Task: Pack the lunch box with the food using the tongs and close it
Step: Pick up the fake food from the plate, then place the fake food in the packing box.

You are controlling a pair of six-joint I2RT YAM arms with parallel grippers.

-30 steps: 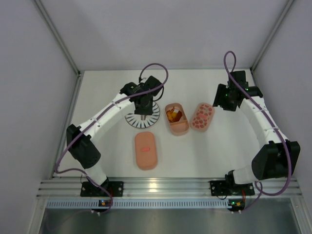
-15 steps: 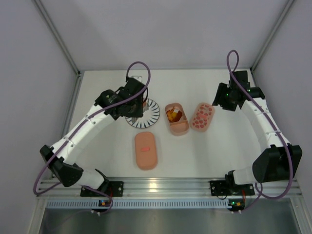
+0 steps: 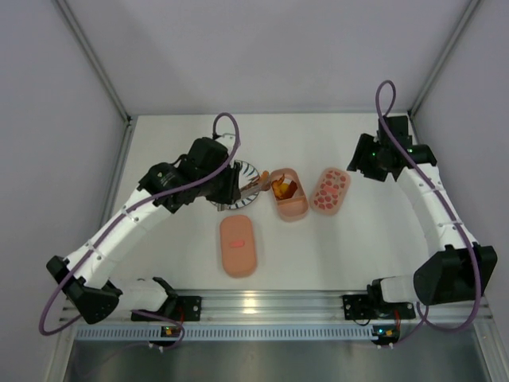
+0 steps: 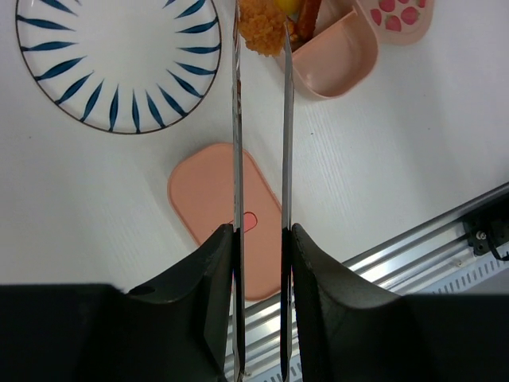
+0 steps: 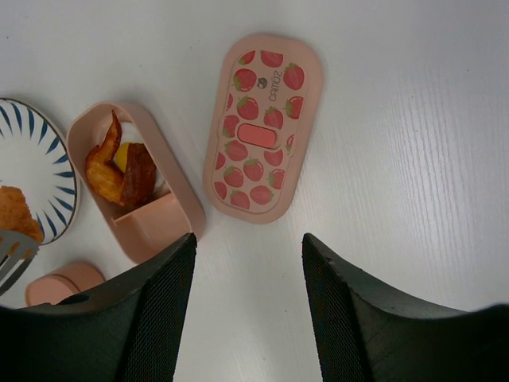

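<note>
The lunch box lies in separate parts on the white table, all of salmon-pink plastic with rounded ends. Its open tray sits at the middle of the table, split by a cross wall. The compartment at the far end holds food, an orange piece, a yellow bit and a dark brown piece, while the near compartment shows only bare pink. Just to the right of the tray, close but apart, lies the strawberry lid, flat, covered in red strawberries, with a plain pink tab at its centre. The plain lid, which carries one small red mark, lies nearer the arms and to the left of the tray. The left gripper is clamped on the tongs, one finger pressing each slim silvery arm from outside so the two arms run nearly parallel. The tongs' tips pinch an orange breaded piece, which sits at the right edge of the plate, a white one with dark radial stripes, right beside the filled end of the tray. The right gripper hangs over the table to the right of the strawberry lid, its fingers spread apart with nothing between them.
</note>
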